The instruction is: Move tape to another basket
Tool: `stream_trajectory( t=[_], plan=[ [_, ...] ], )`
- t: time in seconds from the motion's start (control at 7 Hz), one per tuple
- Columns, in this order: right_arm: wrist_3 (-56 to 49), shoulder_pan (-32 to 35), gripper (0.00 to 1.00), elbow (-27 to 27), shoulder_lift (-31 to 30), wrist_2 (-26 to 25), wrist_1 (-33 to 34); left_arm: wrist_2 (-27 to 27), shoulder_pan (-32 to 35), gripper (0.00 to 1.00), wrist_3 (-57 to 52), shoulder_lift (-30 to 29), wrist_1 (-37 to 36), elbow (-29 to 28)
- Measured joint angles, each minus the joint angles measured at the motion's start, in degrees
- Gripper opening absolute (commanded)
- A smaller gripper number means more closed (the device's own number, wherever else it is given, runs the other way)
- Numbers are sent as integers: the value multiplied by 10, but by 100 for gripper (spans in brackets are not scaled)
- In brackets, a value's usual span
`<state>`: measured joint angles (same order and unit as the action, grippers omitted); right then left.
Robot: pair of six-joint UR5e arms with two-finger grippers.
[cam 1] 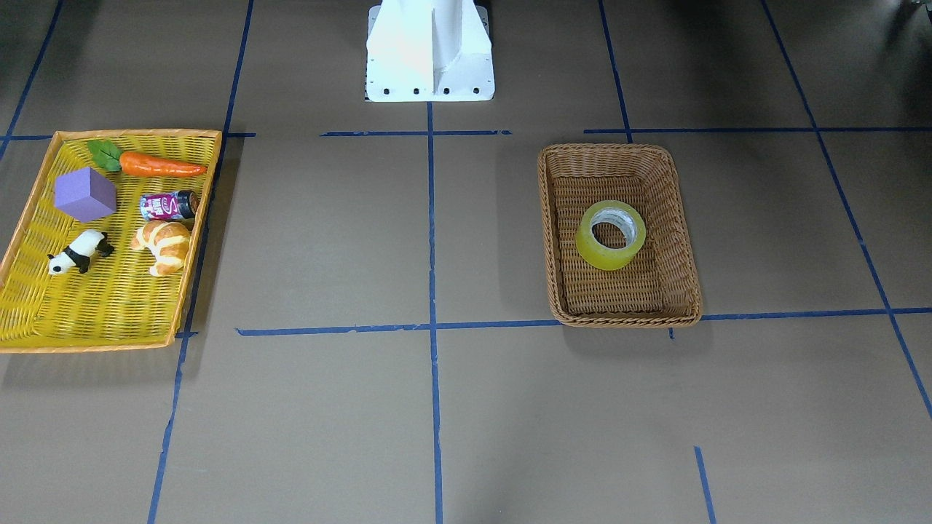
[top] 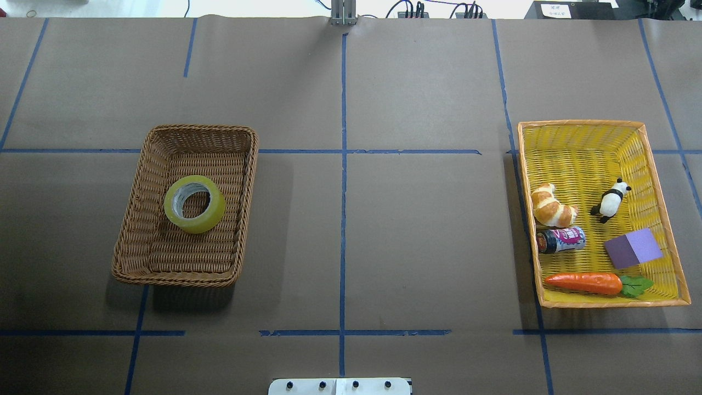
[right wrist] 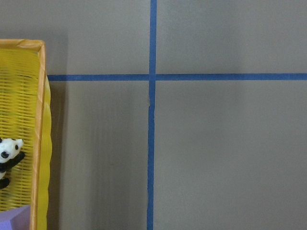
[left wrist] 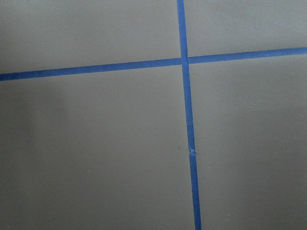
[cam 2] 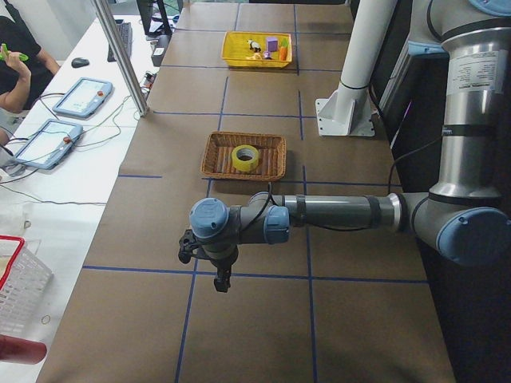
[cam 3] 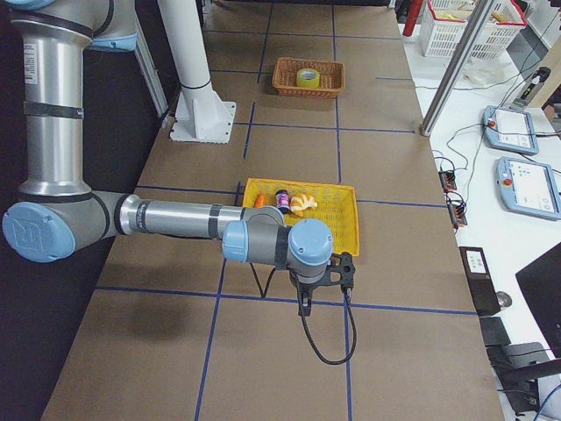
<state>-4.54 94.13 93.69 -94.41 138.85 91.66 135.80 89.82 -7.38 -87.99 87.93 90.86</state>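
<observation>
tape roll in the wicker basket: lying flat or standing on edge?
Lying flat: in the overhead view the tape shows its open core facing up, resting on the floor of the basket.

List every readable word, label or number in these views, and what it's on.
"S" (likely): big white letter on the small dark can with a pink label in the yellow woven tray; rest blurred.
White sticker on the left arm: too small to read.
Nothing else legible.

Bright even light, soft shadows, sharp
</observation>
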Motion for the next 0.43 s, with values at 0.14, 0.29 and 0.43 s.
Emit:
stream_trajectory(
  t=[0.14, 0.29, 0.43],
  plan=[
    [0, 0, 100, 0, 0, -1, 0, 0, 0, 100, 0, 0, 1, -3],
    [0, 0, 100, 0, -1, -1, -1, 0, 0, 100, 0, -1, 2, -4],
    [-1, 0, 100, 0, -1, -1, -1, 0, 0, 100, 0, -1, 3, -4]
  ],
)
